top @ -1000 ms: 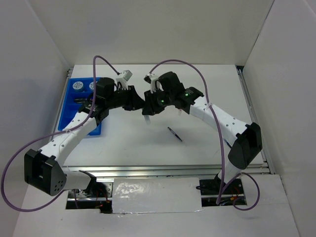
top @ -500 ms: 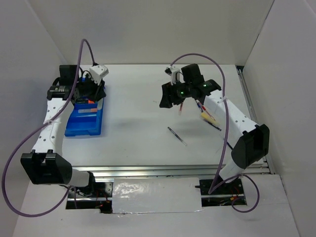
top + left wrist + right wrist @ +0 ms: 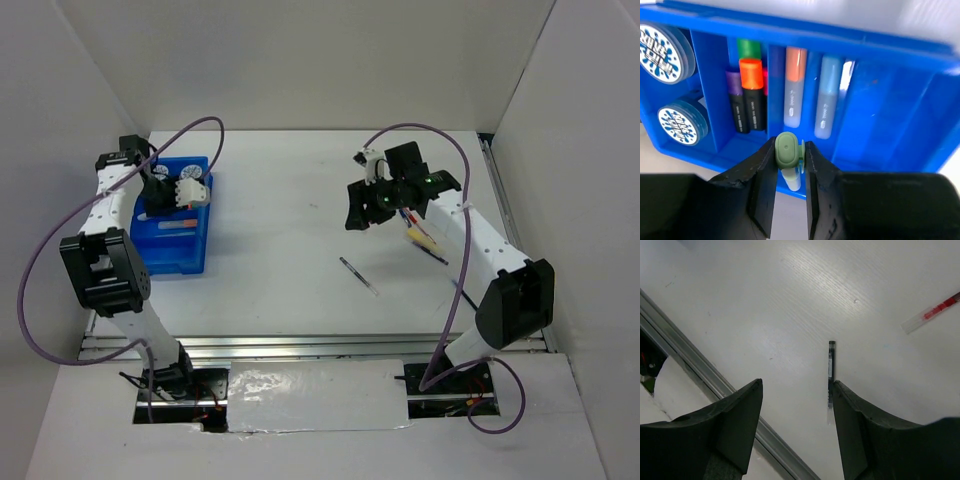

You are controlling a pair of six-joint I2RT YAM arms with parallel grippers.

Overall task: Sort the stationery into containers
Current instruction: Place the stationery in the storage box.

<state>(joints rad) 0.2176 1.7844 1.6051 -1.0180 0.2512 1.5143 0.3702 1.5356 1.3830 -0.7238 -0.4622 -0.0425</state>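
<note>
The bright-blue tray (image 3: 160,255) stands at the table's left. In the left wrist view the tray (image 3: 890,95) holds two blue-patterned tape rolls (image 3: 662,50), purple (image 3: 736,102), orange (image 3: 751,90) and green (image 3: 748,48) markers, a pastel orange (image 3: 795,85) and a light blue highlighter (image 3: 826,95). My left gripper (image 3: 790,150) is shut on a green-capped highlighter (image 3: 786,150) just above the tray's near wall; from above it (image 3: 168,200) hovers over the tray. My right gripper (image 3: 796,385) is open and empty, high above a thin dark pen (image 3: 830,370), which lies mid-table (image 3: 358,276).
A red pen (image 3: 935,312) lies on the table. A yellow highlighter (image 3: 420,237) and several pens lie under the right forearm. The metal rail of the table's front edge (image 3: 700,365) runs lower left in the right wrist view.
The two grippers were together at mid-table. My left arm has swung left over the tray with the green highlighter. My right arm has pulled back to the right.
</note>
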